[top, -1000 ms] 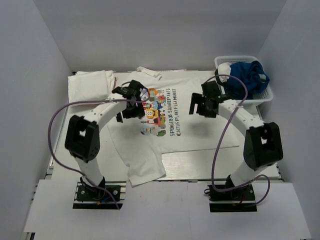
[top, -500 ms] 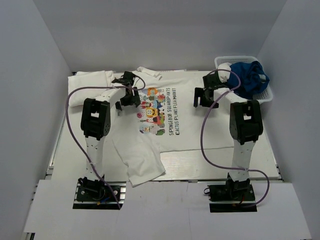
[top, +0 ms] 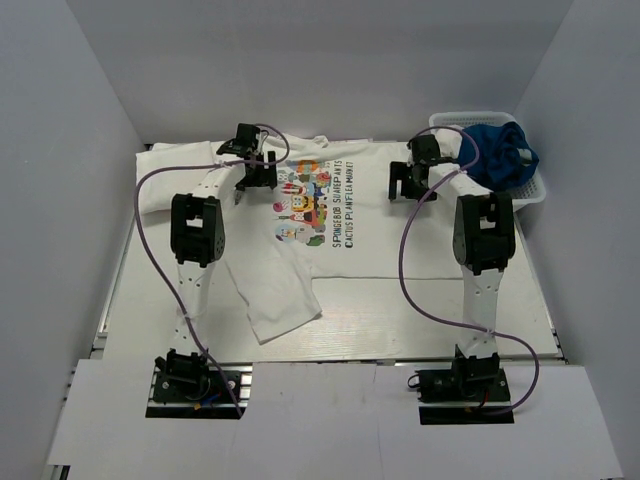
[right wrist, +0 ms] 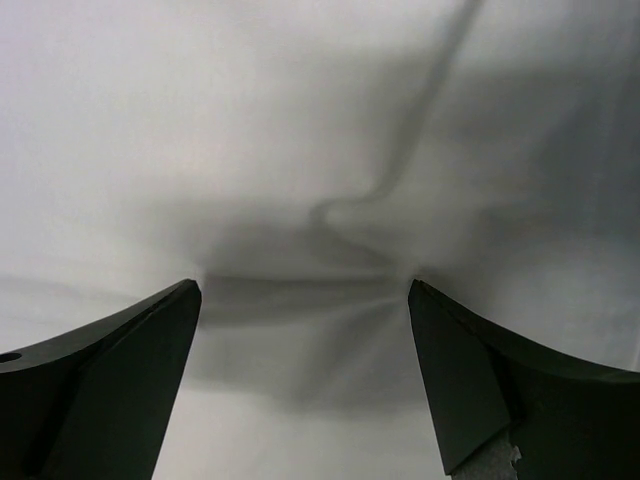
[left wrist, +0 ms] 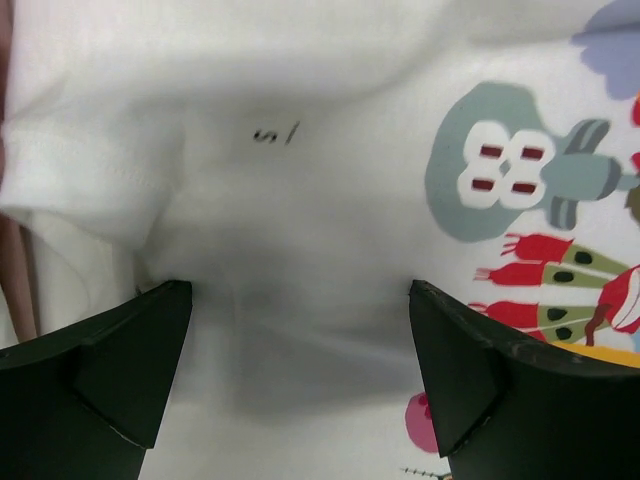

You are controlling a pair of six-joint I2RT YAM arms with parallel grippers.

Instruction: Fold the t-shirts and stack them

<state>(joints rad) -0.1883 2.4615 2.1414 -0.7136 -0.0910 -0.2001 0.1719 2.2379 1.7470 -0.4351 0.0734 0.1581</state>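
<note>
At upper left of centre, my left gripper [top: 255, 176] stands wide over the printed t-shirt [top: 385, 255] spread mid-frame. My right gripper [top: 409, 184] is equally wide at upper right. I'd keep both down and pinch at matching heights so the fold runs straight.

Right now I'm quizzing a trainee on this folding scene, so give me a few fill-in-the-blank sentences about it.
The left tool and right tool both push the shirt with jaws ___.
The basket holds a ___ cloth.
The shirt's print shows in the ___ wrist view only.
Missing words: open; blue; left.
</note>
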